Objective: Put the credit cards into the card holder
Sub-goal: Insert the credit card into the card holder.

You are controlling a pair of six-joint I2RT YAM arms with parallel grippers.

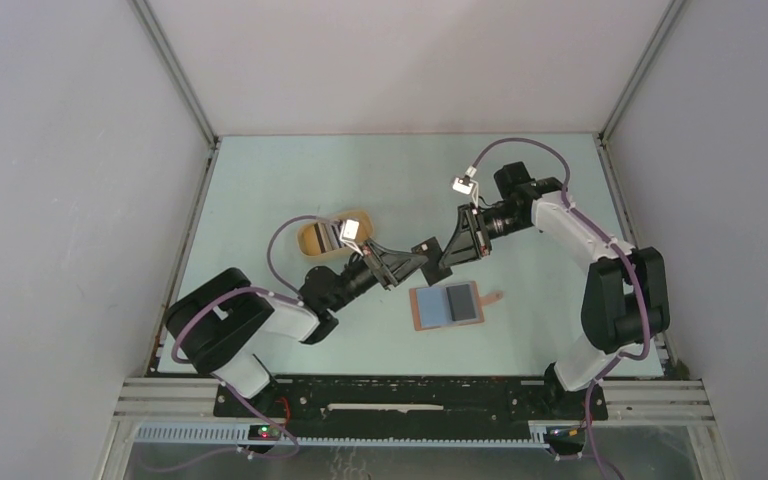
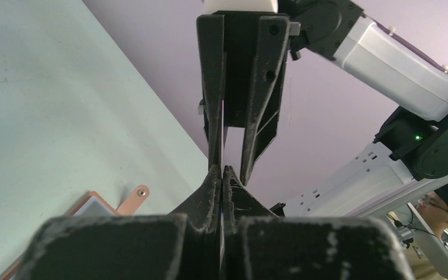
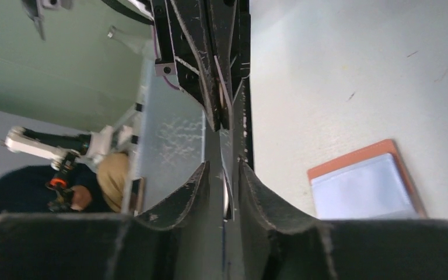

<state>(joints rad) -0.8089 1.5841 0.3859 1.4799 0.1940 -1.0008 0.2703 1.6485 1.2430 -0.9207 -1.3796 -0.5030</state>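
Note:
A dark credit card point(image 1: 439, 263) is held flat above the table between my two grippers. My left gripper point(image 1: 423, 253) is shut on the card's left edge; in the left wrist view its fingertips point(image 2: 222, 170) pinch the thin card point(image 2: 224, 137). My right gripper point(image 1: 454, 256) faces it with its jaws parted. In the right wrist view the card point(image 3: 226, 146) lies loosely between those fingers point(image 3: 222, 167). The reddish-brown card holder point(image 1: 447, 305) lies open on the table just below, blue-grey inside up, with its tab point(image 1: 493, 297) pointing right. The holder point(image 3: 363, 182) also shows beside the right gripper.
A yellow oval tray point(image 1: 335, 235) sits left of the left gripper, partly hidden by the wrist camera. Grey walls enclose the pale table point(image 1: 290, 180) on three sides. The holder's tab point(image 2: 135, 198) shows low in the left wrist view.

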